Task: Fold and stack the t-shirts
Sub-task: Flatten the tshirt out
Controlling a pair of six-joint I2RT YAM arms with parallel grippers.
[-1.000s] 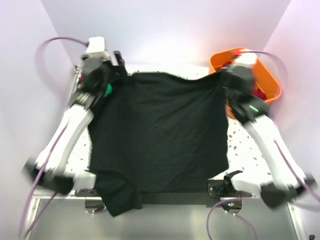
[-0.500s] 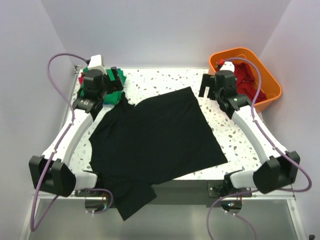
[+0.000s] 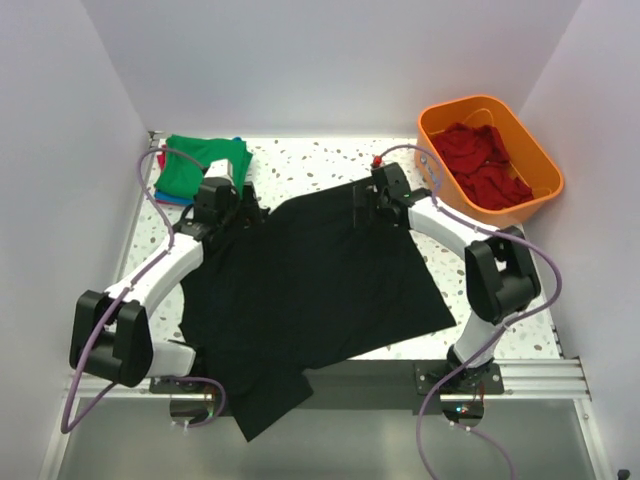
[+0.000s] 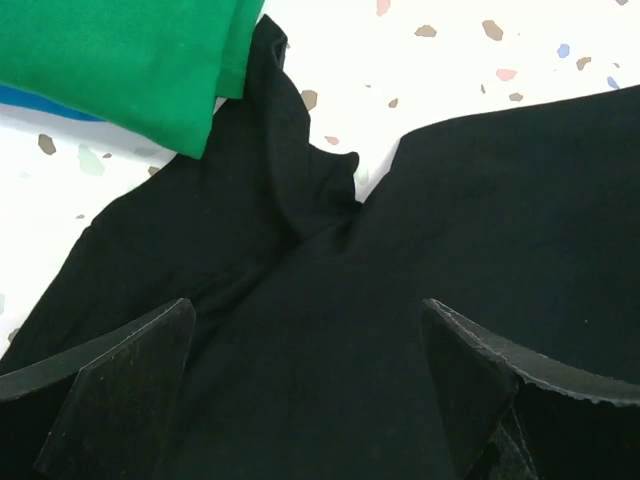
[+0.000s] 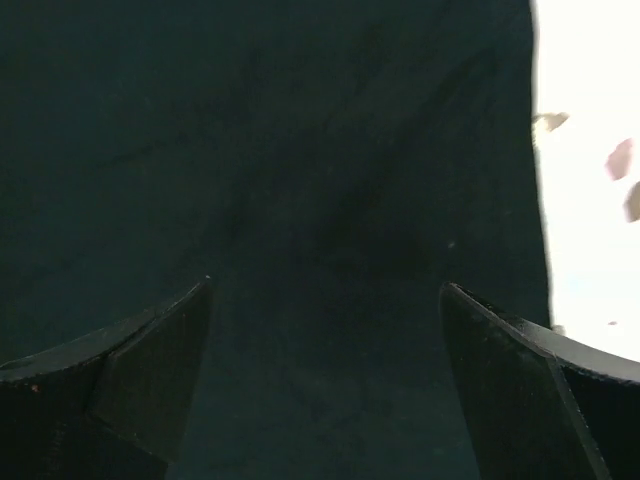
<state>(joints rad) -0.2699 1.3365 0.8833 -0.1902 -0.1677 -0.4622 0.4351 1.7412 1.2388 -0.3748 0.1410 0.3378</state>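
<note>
A large black t-shirt point(image 3: 310, 280) lies spread on the speckled table point(image 3: 320, 160), its lower part hanging over the near edge. My left gripper point(image 3: 238, 207) hovers open over its far left corner, next to a bunched sleeve point(image 4: 300, 170). My right gripper point(image 3: 364, 201) is open low over the far right corner. Both wrist views show only black cloth point(image 4: 330, 330) point(image 5: 300, 200) between the wide-apart fingers point(image 4: 120, 390) point(image 5: 520, 380), with nothing gripped. A folded green t-shirt point(image 3: 205, 162) lies on a blue one point(image 4: 30, 100) at the far left. Red t-shirts point(image 3: 480, 165) lie crumpled in a tub.
The orange tub point(image 3: 545, 170) stands at the far right corner. White walls close in the table on the left, back and right. Speckled tabletop shows to the right of the black shirt point(image 3: 470, 270) and along the far edge.
Both grippers released the black shirt's far corners, and it dropped from stretched-up to lying flat. Both arms swung inward and down over the cloth, uncovering the green shirt.
</note>
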